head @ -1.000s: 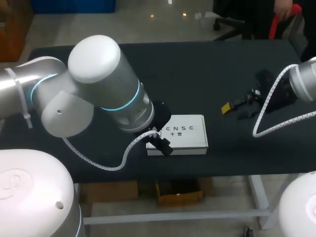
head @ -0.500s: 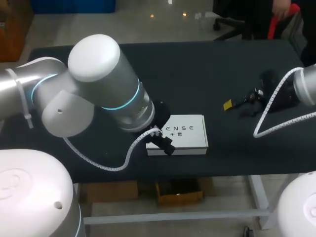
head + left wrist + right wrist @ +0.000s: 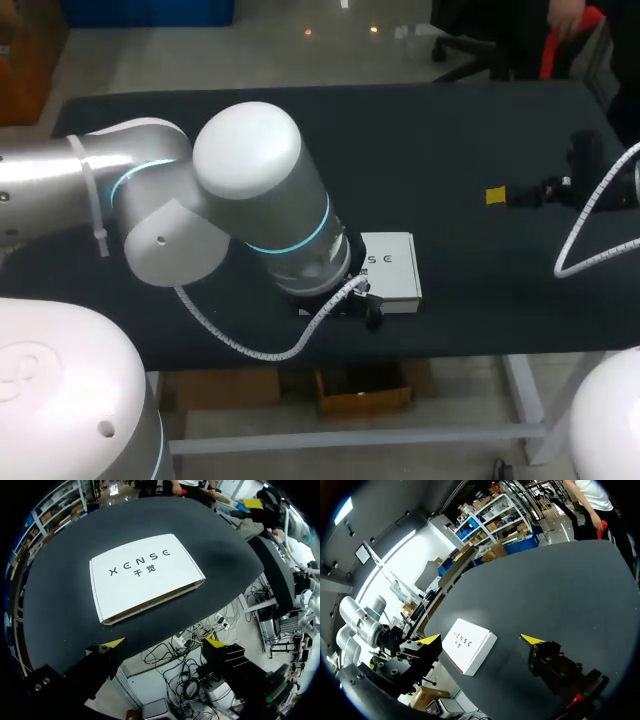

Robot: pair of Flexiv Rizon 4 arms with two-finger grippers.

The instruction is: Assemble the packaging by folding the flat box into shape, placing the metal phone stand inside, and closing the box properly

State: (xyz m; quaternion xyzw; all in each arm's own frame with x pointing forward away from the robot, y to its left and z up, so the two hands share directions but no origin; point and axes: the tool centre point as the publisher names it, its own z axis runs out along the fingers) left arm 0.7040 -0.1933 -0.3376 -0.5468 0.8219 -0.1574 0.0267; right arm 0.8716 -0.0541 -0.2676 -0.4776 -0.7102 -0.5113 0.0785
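From my seat the black table [image 3: 420,150] fills most of the head view. My left arm [image 3: 260,200] comes in from the left as a big white bulk and bends down over the table's near edge, covering the left end of the box. My right arm [image 3: 585,165] barely enters at the far right, with its coiled white cable hanging beside it. The white box [image 3: 145,575] lies flat on the table close to the near edge. Its lid is down and its printed top faces up, with a thin brown seam showing along the side toward my left wrist. The left gripper [image 3: 164,642] hangs just inside the table's near edge with the box ahead of its fingers. Its two yellow-tipped fingers are spread wide and have hold of nothing. The right gripper [image 3: 480,639] is over the right side of the table, well apart from the box, which lies ahead of it. Its fingers are also wide apart and empty.
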